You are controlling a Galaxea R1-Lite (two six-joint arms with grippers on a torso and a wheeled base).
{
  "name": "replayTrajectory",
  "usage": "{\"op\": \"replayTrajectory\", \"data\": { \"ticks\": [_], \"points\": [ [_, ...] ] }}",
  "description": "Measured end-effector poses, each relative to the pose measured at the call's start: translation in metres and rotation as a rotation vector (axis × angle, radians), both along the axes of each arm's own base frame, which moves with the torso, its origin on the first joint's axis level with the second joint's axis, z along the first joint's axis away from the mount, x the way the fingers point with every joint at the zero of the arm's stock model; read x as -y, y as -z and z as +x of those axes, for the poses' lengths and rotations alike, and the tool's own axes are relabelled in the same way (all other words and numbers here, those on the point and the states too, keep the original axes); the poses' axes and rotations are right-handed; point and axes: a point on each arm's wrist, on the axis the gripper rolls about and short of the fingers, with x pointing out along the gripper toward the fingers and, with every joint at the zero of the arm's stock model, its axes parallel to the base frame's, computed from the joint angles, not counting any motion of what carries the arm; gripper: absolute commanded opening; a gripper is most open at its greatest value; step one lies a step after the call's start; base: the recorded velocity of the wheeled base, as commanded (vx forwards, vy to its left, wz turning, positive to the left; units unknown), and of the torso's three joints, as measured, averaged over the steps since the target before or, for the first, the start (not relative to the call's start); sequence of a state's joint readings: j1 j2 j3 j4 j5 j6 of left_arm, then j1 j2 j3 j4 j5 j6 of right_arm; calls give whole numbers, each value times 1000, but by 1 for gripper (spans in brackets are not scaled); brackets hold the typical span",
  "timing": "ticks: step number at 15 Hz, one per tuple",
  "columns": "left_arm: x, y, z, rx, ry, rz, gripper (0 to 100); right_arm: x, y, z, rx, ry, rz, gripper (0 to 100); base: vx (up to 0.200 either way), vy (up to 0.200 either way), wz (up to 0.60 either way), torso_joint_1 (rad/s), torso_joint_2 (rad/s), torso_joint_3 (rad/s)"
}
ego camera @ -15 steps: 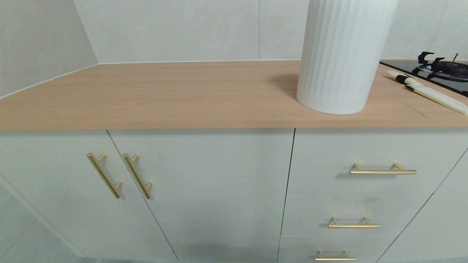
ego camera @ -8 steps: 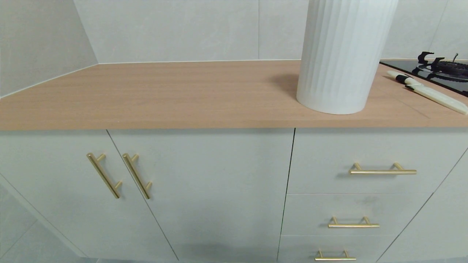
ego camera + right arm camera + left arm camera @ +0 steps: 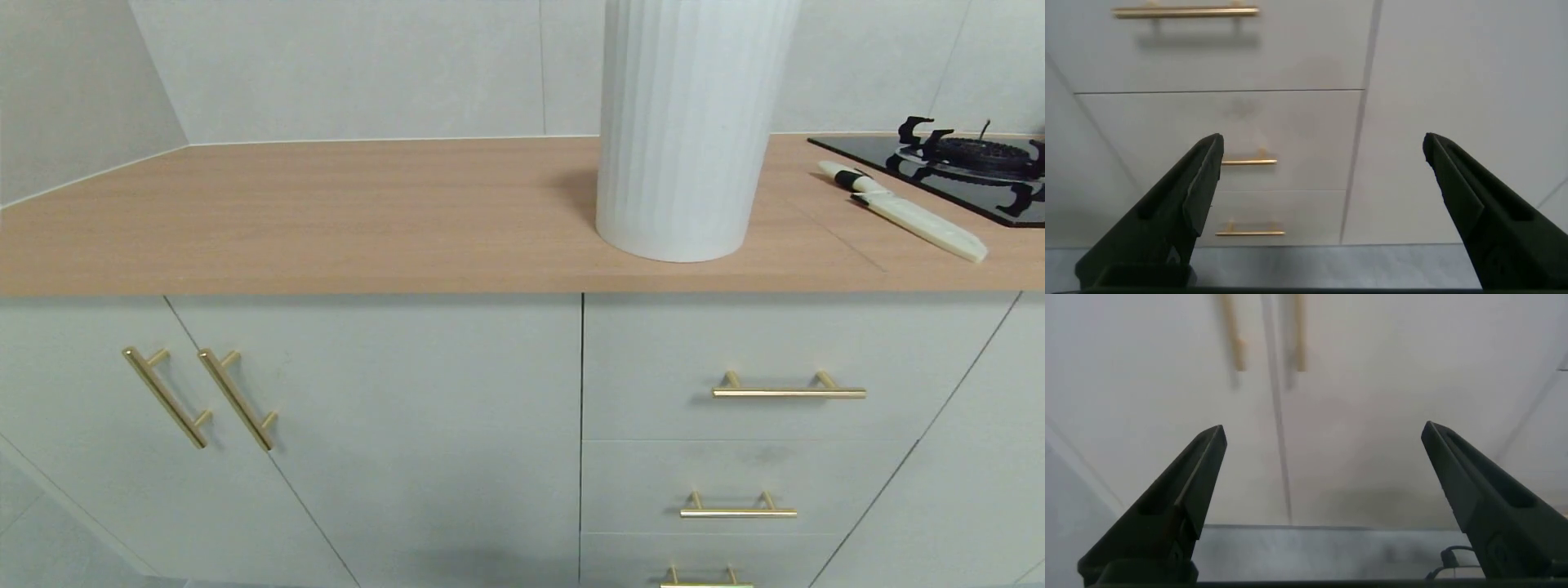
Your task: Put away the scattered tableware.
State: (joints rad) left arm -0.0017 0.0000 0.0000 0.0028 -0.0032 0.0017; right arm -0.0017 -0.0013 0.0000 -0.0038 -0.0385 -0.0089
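Observation:
A cream knife (image 3: 902, 211) with a black band on its handle lies on the wooden countertop (image 3: 326, 220) at the right, near the hob. A tall white ribbed container (image 3: 686, 131) stands on the counter right of centre. My left gripper (image 3: 1323, 449) is open, low in front of the cabinet doors with their two gold handles (image 3: 1235, 335). My right gripper (image 3: 1323, 155) is open too, facing the drawer fronts and their gold handles (image 3: 1185, 12), with nothing between its fingers.
A black gas hob (image 3: 963, 167) sits at the counter's far right. Below the counter are two cabinet doors with slanted gold handles (image 3: 237, 400) and a stack of drawers (image 3: 788, 392). Tiled walls close the back and the left.
The whole head view has shifted: everything sits further left, so the camera has moved to the right. The knife and the container keep their places on the counter.

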Motion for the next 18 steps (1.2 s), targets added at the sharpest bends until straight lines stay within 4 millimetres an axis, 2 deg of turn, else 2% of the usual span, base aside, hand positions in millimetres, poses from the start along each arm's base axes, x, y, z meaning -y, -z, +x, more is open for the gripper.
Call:
{"op": "replayTrajectory", "data": {
  "ticks": [8,11,18],
  "points": [
    [0,0,0,0,0,0,100,0,0,0,1,0,0,100,0,0,0,0,0,0],
    [0,0,0,0,-1,-1,100,0,0,0,1,1,0,100,200,0,0,-7,1,4],
    [0,0,0,0,0,-2,100,0,0,0,2,1,0,100,0,0,0,0,0,0]
  ]
}}
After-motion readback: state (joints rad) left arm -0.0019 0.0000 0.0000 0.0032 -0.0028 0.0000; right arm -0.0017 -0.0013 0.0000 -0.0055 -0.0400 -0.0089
